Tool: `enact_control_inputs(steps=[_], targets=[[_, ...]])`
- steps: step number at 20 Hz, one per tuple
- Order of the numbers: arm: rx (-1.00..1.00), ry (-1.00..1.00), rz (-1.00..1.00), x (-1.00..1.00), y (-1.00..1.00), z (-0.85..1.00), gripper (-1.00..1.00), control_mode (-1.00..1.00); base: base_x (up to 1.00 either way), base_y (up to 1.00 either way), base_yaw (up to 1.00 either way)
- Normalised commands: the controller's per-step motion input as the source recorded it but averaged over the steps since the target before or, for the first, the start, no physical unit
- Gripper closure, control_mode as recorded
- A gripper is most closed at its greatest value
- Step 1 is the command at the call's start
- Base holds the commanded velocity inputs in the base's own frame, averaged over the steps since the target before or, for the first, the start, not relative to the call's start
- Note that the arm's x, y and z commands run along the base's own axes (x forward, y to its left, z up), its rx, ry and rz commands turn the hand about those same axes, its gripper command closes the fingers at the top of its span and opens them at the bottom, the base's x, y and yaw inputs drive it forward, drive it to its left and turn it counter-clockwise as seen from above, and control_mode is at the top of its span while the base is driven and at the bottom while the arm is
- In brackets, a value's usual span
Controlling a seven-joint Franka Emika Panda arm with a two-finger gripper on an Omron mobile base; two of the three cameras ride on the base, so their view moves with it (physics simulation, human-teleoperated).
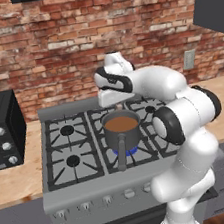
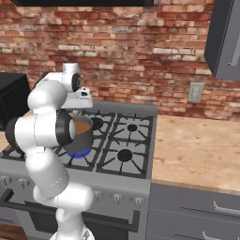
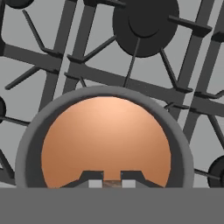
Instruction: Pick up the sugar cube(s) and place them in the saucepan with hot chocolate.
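Observation:
The saucepan with hot chocolate [image 1: 121,128] is dark grey, holds brown liquid and stands on the front middle burner of the stove, its long handle pointing to the stove's front. In the right base view the saucepan [image 2: 84,133] is half hidden behind my arm. My gripper [image 1: 115,104] hangs just above the pan's far rim. In the hand view the saucepan [image 3: 27,153] lies straight below, and my gripper [image 3: 112,183] is shut with a tiny sugar cube [image 3: 112,184] pinched between the tips, over the brown liquid.
The grey stove [image 1: 70,140] has black grates and a row of knobs [image 1: 107,199] along its front. A black oven [image 1: 1,132] stands on the wooden counter at the left. More counter [image 2: 197,150] runs to the right, under a wall outlet [image 2: 195,92] and a dark cabinet [image 2: 225,37].

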Motion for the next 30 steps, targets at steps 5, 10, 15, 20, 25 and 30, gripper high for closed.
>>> enact_control_inputs(steps=[5,10,15,20,25,30], targets=[[0.0,0.0,0.0,0.2,0.0,-0.07,1.0,-1.0,0.0,0.0,0.0],[0.0,0.0,0.0,0.19,0.02,-0.23,1.0,-1.0,0.0,0.0,0.0],[0.0,-0.02,0.0,-0.08,0.13,-0.25,1.0,-1.0,0.0,0.0,0.0],[0.0,-0.03,0.0,-0.24,0.08,-0.03,1.0,-1.0,0.0,0.0,0.0],[0.0,0.0,0.0,-0.1,0.0,0.0,-1.0,-1.0,0.0,0.0,0.0],[0.0,-0.02,0.0,-0.14,0.0,0.0,-1.0,-1.0,0.0,0.0,0.0]])
